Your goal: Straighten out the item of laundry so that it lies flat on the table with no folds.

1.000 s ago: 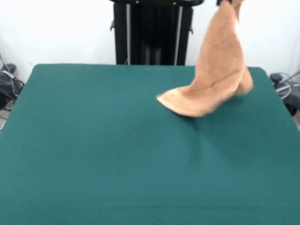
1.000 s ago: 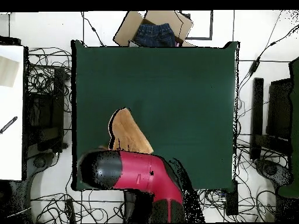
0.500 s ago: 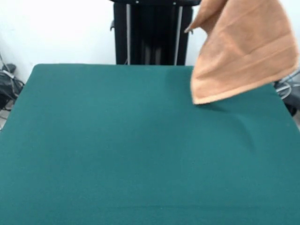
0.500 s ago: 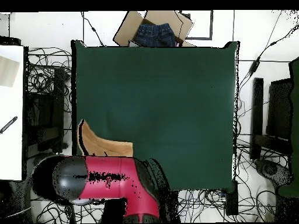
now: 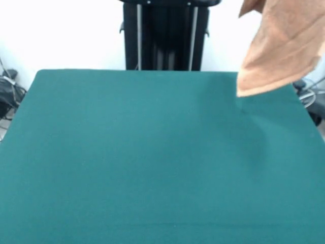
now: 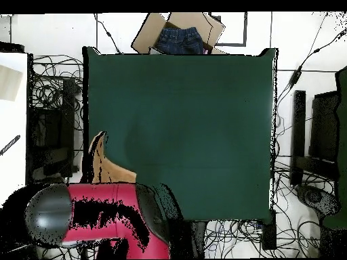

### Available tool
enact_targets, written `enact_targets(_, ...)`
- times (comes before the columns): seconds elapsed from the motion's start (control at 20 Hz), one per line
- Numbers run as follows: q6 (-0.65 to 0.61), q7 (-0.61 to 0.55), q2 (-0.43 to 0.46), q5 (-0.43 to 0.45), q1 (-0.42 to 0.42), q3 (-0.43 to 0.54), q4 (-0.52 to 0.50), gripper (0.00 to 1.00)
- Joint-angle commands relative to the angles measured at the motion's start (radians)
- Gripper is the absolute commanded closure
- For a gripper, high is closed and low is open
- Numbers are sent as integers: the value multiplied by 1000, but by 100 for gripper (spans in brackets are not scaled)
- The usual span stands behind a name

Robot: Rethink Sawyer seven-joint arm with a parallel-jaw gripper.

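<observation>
Up at the top right of the front view, the peach-orange towel (image 5: 284,48) hangs in the air, clear of the green table (image 5: 152,162). Its upper part runs out past the top edge, and its lowest corner hangs over the table's far right corner, with a faint shadow on the felt just beneath. A woven band shows as a line near its lower hem. The black pedestal (image 5: 165,35) stands behind the table's far edge. No gripper shows in this view. From overhead, the red and black arm (image 6: 101,213) lies across the lower left, over the table's corner there, and covers whatever holds the cloth, so whether the gripper is apart or closed cannot be told. A narrow strip of the towel (image 6: 105,166) sticks out from under the arm, right at the table's left edge. A cardboard box holding jeans (image 6: 177,34) sits beyond the opposite edge, and cables (image 6: 51,84) lie tangled on the floor around.
</observation>
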State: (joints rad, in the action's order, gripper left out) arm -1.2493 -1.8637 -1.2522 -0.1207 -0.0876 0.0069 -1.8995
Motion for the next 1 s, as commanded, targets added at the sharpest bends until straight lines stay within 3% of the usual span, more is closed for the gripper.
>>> enact_targets(0.05,-76,-286,7,-18,-3,-21,14,100)
enact_targets(0.4,-47,-229,18,-57,17,-5,-9,100)
enact_targets(0.5,-54,-219,22,-33,15,1,9,100)
enact_targets(0.75,41,-68,91,-55,81,32,-23,100)
enact_targets(1.0,67,-47,84,-65,92,40,-46,100)
